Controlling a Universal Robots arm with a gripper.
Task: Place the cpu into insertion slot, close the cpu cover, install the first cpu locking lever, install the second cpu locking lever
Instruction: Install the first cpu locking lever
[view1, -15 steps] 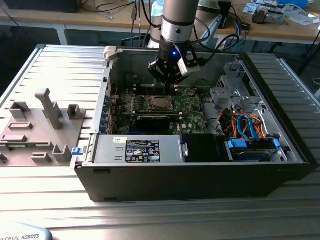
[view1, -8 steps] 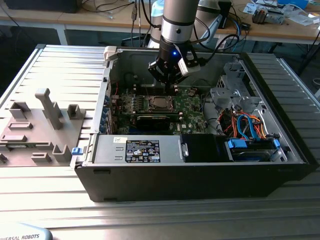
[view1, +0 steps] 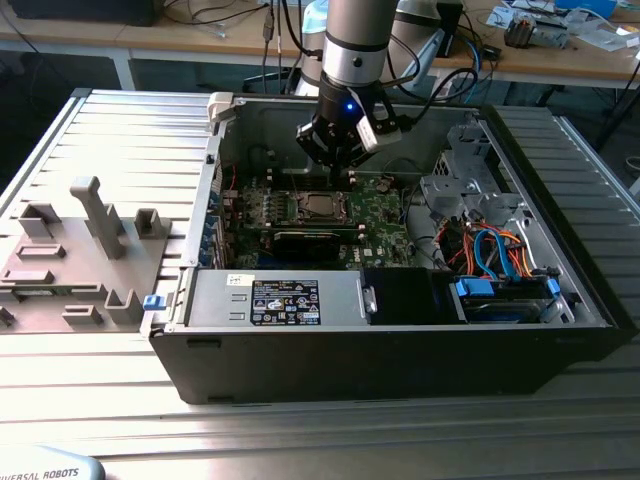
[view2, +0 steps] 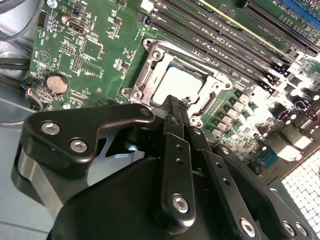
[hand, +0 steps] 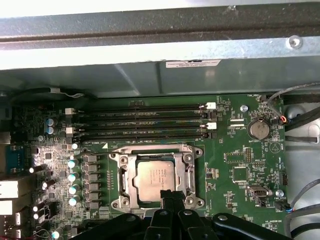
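- The claw (view2: 174, 105) hangs inside the open computer case (view1: 585, 335), its fingers pressed together on nothing, tips just above the socket's edge.
- The cpu (hand: 156, 179) lies flat in the insertion slot (hand: 116, 202) on the green motherboard (hand: 240, 165).
- The cpu cover (hand: 128, 172) lies down, framing the chip.

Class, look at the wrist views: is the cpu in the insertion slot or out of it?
In. The cpu lies flat and square inside the insertion slot, with the silvery metal rim framing it.
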